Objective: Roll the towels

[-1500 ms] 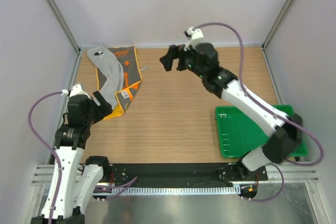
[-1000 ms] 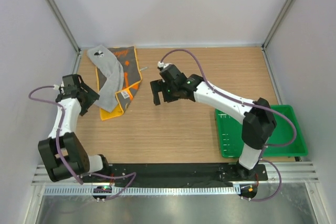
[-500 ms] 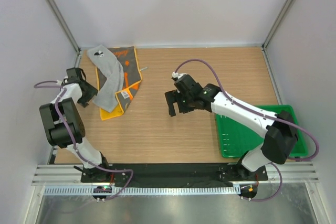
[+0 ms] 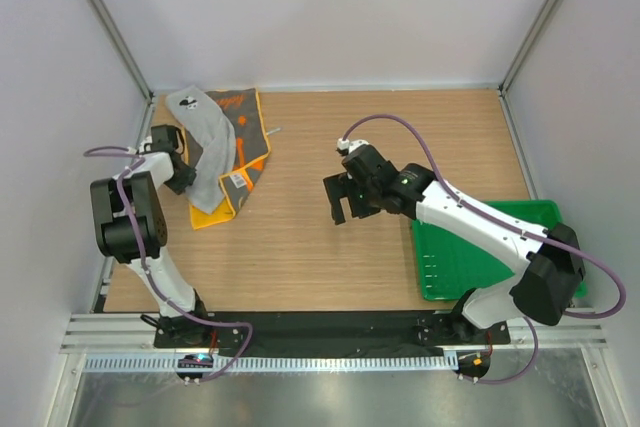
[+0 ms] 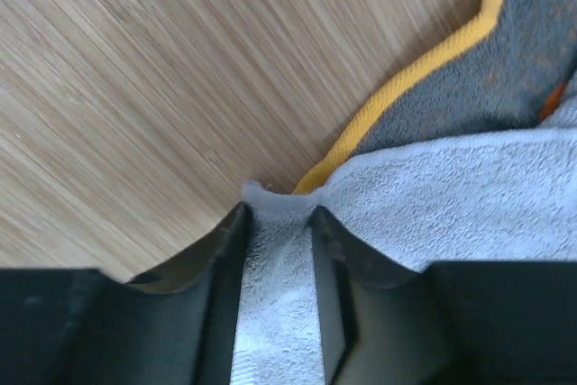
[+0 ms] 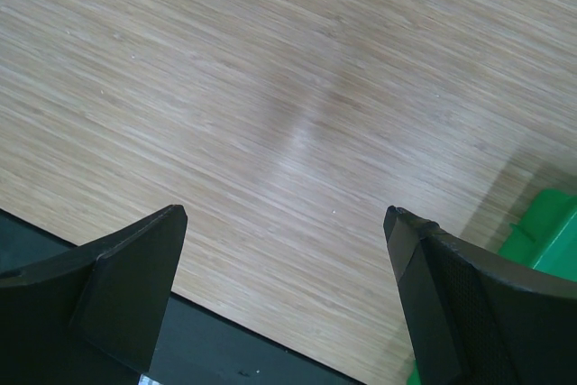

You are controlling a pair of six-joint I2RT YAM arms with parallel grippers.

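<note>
Two towels lie overlapped at the far left of the table: a light grey towel [image 4: 205, 147] draped across a dark grey towel [image 4: 243, 137] with orange print and orange-yellow edges. My left gripper [image 4: 183, 172] is at the grey towel's left edge. In the left wrist view its jaws [image 5: 278, 218] press on a puckered corner of the light grey towel [image 5: 469, 196], and cloth fills the gap between them. The dark grey towel [image 5: 505, 60] lies just beyond. My right gripper [image 4: 340, 202] hangs wide open over bare wood mid-table, and the right wrist view shows nothing between its fingers [image 6: 284, 218].
A green plastic tray [image 4: 450, 257] sits at the near right, partly under the right arm, and its corner [image 6: 550, 223] shows in the right wrist view. Metal posts and grey walls close in the table on three sides.
My left gripper moved up to the towels' left edge and its jaws narrowed onto the light grey towel's corner. The right arm swung from the far middle towards the near right, staying open.
</note>
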